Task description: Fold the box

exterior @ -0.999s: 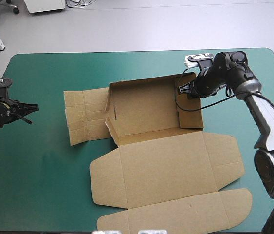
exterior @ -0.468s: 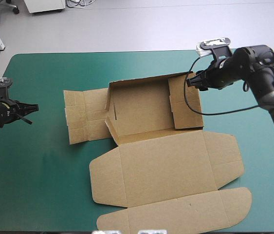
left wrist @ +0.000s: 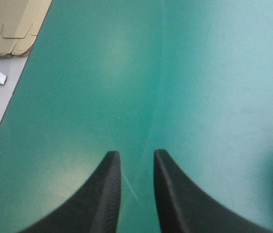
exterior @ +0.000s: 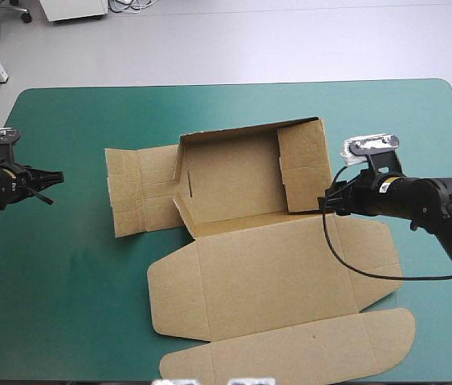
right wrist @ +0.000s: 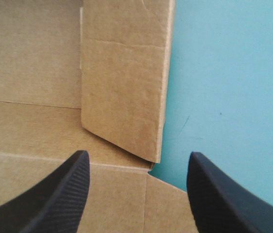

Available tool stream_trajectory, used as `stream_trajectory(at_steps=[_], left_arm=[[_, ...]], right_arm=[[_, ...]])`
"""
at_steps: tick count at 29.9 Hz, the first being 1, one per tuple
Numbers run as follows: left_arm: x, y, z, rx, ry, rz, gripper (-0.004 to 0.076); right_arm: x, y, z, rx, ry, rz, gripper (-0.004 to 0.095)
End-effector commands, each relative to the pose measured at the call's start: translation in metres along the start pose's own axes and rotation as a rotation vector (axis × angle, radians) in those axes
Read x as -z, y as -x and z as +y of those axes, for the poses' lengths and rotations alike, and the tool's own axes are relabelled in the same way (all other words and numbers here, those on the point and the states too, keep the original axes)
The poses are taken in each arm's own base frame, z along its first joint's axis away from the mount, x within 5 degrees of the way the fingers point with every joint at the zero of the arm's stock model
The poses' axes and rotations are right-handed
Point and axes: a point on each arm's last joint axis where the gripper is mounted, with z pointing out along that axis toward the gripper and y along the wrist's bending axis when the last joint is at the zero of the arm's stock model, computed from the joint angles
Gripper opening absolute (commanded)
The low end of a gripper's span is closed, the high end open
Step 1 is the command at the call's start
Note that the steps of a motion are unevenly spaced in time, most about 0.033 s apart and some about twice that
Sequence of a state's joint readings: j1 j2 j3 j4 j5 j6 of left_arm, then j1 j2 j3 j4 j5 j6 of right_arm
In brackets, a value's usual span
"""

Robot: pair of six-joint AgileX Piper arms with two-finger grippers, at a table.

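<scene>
The box (exterior: 266, 273) lies mid-table on the teal-green cover (exterior: 73, 281), with its back wall raised. Its lid (exterior: 290, 345) is flat toward the near edge and the left flaps (exterior: 141, 192) are flat too. The right end wall (exterior: 304, 164) stands or leans inward; I cannot tell which, nor whether it is tucked. If loose, it could fall flat. The right gripper (exterior: 327, 200), fingers spread wide and empty, sits at that wall's near corner. A push there could slide the whole sheet, since the left gripper (exterior: 46, 184), its 2 fingers slightly parted on nothing, is well apart. More board (left wrist: 10, 24) is cut off at the table's left edge.
</scene>
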State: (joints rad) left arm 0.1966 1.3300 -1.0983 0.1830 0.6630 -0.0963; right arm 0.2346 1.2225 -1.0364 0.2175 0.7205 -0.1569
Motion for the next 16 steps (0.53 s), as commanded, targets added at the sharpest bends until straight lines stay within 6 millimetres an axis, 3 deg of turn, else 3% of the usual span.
stream_trajectory(at_steps=[1,10,16], left_arm=[[0.015,0.012,0.003,0.007,0.002,-0.098,0.0173],[0.015,0.013,0.003,0.003,0.002,-0.101,0.017],[0.015,0.013,0.003,-0.016,0.003,-0.108,0.017]], right_arm=[[-0.005,0.015,-0.002,-0.002,-0.01,-0.125,0.0585],[-0.063,0.037,-0.007,-0.023,0.027,-0.019,0.0594],[-0.088,0.06,-0.009,-0.038,0.036,-0.002,0.059]])
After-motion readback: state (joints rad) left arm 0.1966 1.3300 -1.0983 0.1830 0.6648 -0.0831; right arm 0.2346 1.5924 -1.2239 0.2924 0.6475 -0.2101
